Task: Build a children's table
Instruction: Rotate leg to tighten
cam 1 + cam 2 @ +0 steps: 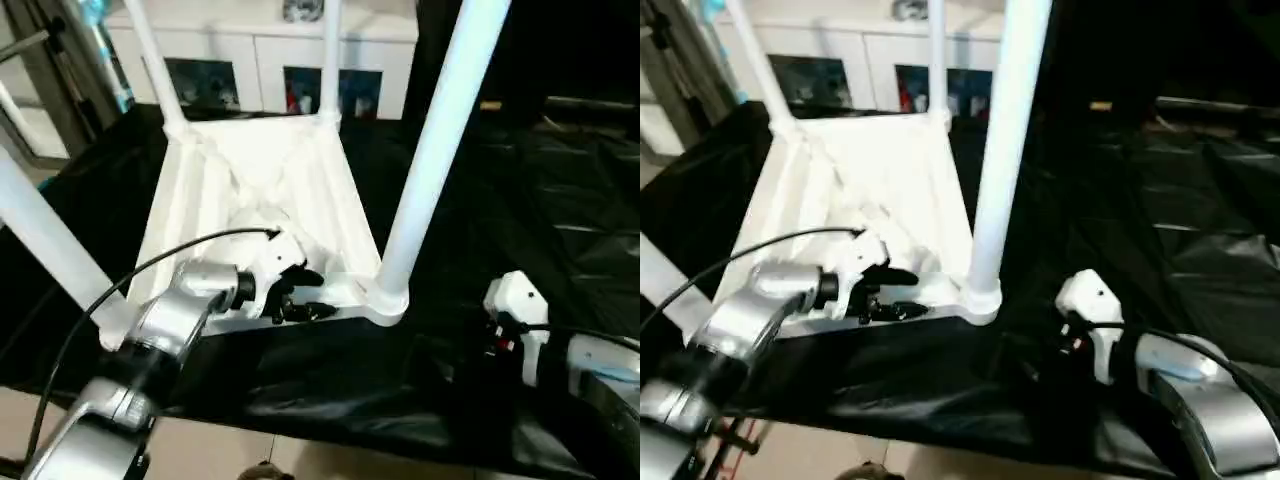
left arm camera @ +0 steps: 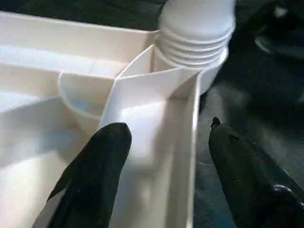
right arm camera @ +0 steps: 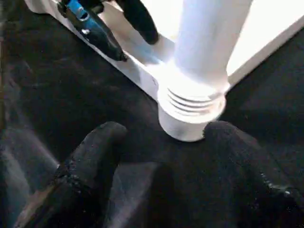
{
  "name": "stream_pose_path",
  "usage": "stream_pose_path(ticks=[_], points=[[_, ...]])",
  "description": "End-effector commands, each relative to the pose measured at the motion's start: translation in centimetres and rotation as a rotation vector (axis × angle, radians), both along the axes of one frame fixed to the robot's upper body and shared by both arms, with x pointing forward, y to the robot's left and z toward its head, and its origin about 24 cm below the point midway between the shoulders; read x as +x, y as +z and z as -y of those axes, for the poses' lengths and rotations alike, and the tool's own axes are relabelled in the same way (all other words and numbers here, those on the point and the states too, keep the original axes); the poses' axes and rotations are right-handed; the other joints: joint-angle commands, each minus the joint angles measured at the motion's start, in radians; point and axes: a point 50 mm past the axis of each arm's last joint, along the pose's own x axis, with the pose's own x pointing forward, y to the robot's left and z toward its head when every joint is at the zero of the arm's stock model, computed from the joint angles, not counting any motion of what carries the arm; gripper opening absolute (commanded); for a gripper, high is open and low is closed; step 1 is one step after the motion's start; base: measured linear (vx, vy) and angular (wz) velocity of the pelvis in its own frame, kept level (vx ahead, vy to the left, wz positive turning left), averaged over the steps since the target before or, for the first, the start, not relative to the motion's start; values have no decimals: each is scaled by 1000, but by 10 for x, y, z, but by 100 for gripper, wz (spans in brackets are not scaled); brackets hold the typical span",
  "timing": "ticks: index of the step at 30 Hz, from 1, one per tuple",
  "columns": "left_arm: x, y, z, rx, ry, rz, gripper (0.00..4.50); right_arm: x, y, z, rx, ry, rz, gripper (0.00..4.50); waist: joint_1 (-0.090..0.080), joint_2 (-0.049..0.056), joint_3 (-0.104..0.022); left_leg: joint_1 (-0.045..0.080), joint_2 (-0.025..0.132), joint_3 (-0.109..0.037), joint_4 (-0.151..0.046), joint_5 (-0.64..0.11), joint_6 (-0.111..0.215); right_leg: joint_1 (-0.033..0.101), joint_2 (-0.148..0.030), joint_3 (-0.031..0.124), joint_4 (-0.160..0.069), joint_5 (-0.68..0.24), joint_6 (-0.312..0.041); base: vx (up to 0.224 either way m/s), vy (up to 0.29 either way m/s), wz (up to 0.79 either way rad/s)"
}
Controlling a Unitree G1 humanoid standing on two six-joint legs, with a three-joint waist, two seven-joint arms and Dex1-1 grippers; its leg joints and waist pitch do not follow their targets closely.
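Both hands spread, left hand (image 1: 300,293) straddling the upturned table (image 1: 250,190) rim, right hand (image 3: 161,156) beside the near leg (image 1: 430,150); four legs seated, flipping remains.

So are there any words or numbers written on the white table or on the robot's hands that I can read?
No readable text anywhere.
Table top and legs: plain white, no letters or numbers.
Left gripper and right gripper: black fingers, no label to read.
Cabinet at the back: dark door panels with coloured shapes, too blurred to tell if any are words.
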Motion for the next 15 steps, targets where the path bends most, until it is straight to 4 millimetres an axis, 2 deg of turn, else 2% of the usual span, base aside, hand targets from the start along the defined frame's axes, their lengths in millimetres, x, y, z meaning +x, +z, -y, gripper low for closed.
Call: stream_pose_path(ticks=[1,4,12,15], points=[[3,1,3,14,-34,-8,314,-2,2,-2,5,12,4,314,4,-9,-61,18,117,-52,-75,-123,78,35,-123,57,-68,-6,-279,0,0,0],[4,0,4,23,-45,-11,314,-3,2,-2,4,13,-1,314,12,-11,-62,18,118,-53,-75,-128,72,37,-125,57,-68,-36,-275,0,0,0],[9,-11,9,54,-50,-29,314,1,1,-4,-2,5,-2,314,10,-9,-62,19,118,-52,-75,-134,68,35,-124,58,-69,-38,-271,0,0,0],[12,-10,13,43,-44,-35,314,2,2,-4,-9,9,-1,314,12,-14,-62,18,119,-52,-75,-132,66,36,-126,59,-70,-42,-273,0,0,0]])
